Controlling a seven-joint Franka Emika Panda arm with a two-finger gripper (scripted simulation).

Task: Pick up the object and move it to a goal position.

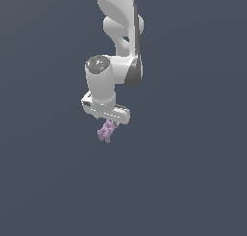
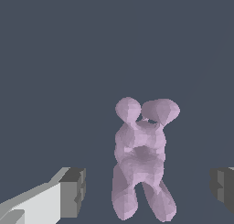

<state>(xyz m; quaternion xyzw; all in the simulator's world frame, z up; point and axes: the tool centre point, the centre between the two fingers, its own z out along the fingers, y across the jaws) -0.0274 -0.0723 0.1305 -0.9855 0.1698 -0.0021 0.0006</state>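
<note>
The object (image 1: 106, 132) is a small pale lilac lump of rounded lobes, directly under the white arm's hand in the exterior view. In the wrist view the object (image 2: 139, 150) stands between the two dark grey fingertips (image 2: 73, 191), with a clear gap on each side. My gripper (image 2: 148, 189) is open and straddles the object without touching it. In the exterior view the gripper (image 1: 108, 123) sits just above the object, its fingers mostly hidden by the hand. I cannot tell whether the object rests on the ground.
A plain dark blue-grey surface (image 1: 193, 182) fills both views. No other objects, containers or edges show.
</note>
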